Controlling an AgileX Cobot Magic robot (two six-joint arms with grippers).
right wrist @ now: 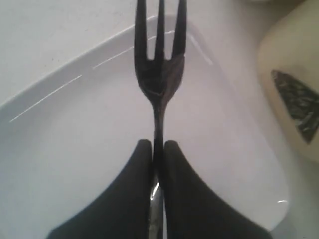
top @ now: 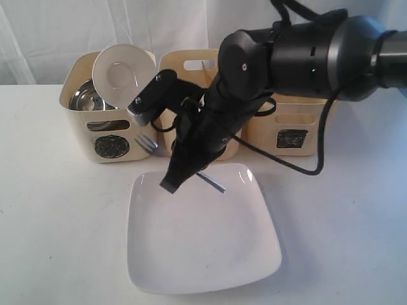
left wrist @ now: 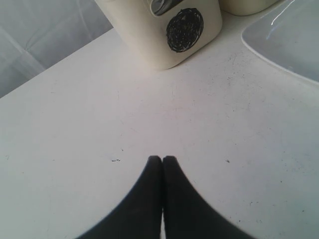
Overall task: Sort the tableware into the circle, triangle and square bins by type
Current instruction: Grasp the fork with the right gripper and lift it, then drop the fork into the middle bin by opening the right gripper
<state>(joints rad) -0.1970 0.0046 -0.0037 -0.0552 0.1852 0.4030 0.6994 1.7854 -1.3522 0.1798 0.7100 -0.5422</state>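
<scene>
Hovering low over the white square plate [right wrist: 75,149], the right gripper [right wrist: 158,145] pinches the metal fork [right wrist: 158,79] by its handle, so lift it level, clear of the rim, towards the triangle bin [right wrist: 291,59] beyond, probably its home; the left gripper [left wrist: 162,160] sits pressed together

3 bins [top: 79,136] [top: 175,63] [top: 264,127], 1 sq plate [top: 203,254], 1 fork [top: 146,143]

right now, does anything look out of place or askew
The white bowl in the circle bin stands on edge, poking above the rim beside the steel bowl instead of lying flat. Nothing looks spilled or broken; the right tool holds the fork over the plate.
</scene>
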